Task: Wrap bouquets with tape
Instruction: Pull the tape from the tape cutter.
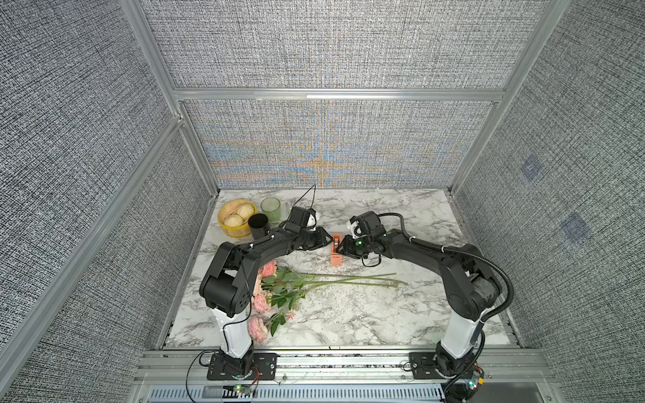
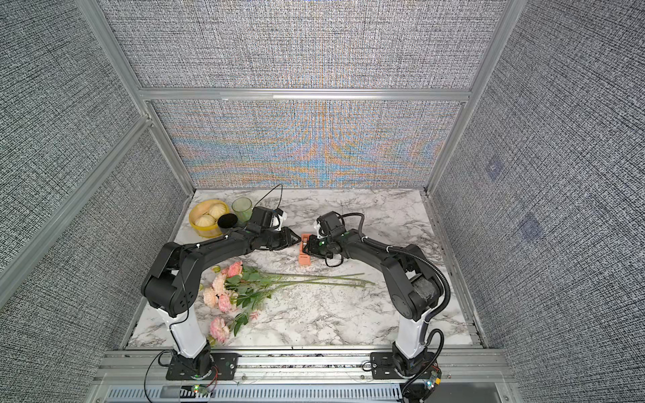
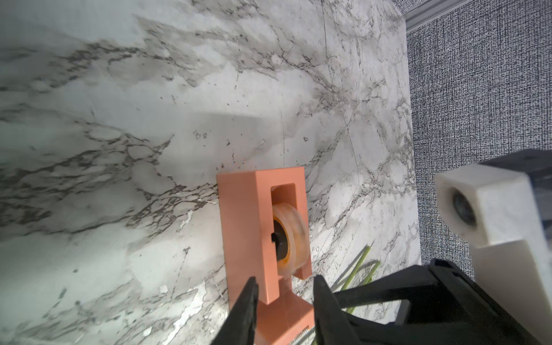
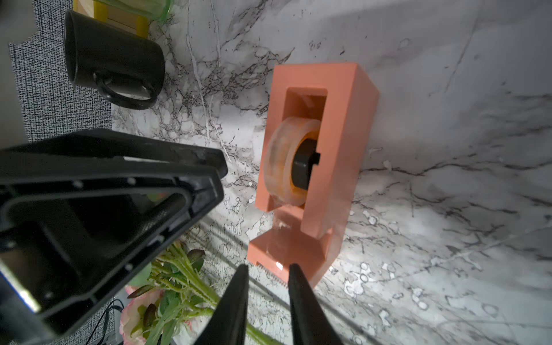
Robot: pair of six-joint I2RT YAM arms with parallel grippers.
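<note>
At the tape (image 4: 337,125) | right claw (image 4: 268,265) seemingly clear | top views hide gap

The tape dispenser (image 4: 340,119) is standing directly ahead of the left gripper (image 3: 285,286) and the right gripper (image 4: 267,274), filling the gap between their tips. Behind the left gripper a black mug (image 1: 259,226), green cup (image 1: 270,208) and yellow basket (image 1: 227,228) are crowding in. The bouquet (image 1: 282,284) is lying beside both grippers, toward the arm bases, and bare table (image 1: 425,216) is opening out behind the right gripper.

Yellow basket (image 1: 228,233) holding two buns (image 1: 245,210); green cup (image 1: 270,208), black mug (image 1: 258,226) beside.
</note>
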